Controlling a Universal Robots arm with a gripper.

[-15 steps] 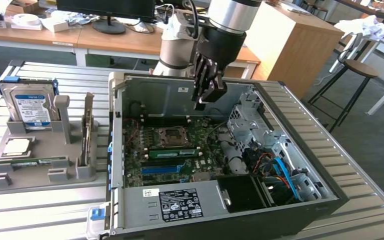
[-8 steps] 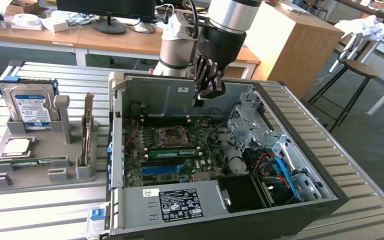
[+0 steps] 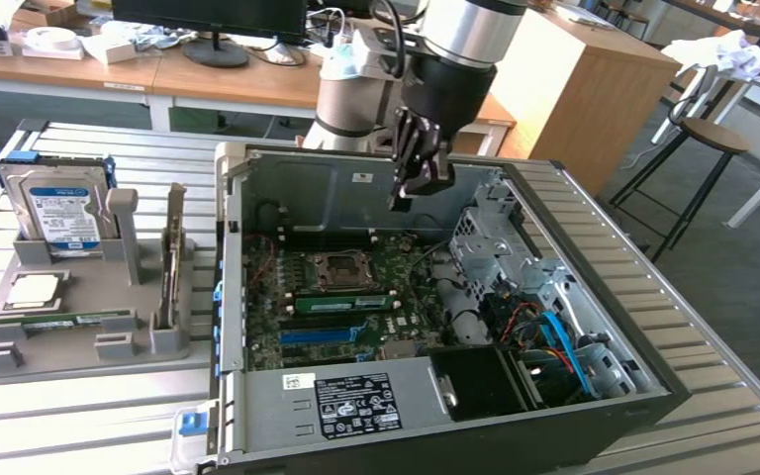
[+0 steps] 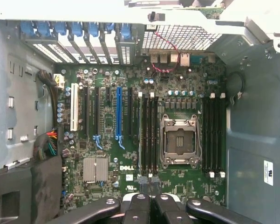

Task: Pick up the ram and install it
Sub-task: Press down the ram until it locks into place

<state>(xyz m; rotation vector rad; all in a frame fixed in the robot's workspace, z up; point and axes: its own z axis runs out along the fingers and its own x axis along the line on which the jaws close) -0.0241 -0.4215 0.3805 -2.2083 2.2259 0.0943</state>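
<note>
Two black fingers of the gripper are pressed tight together, closed on themselves with no object clasped between them. The gripper hangs in the air over the open computer case and touches none of its parts. Straight beneath it lies the motherboard, with the processor socket flanked on both sides by dark memory slots. Down on that board, a green memory module sits in a slot just beside the socket. Well apart from the gripper, outside the case toward the exterior view's left, the ram lies flat in a grey holder tray. Beyond it, a hard drive stands upright.
</note>
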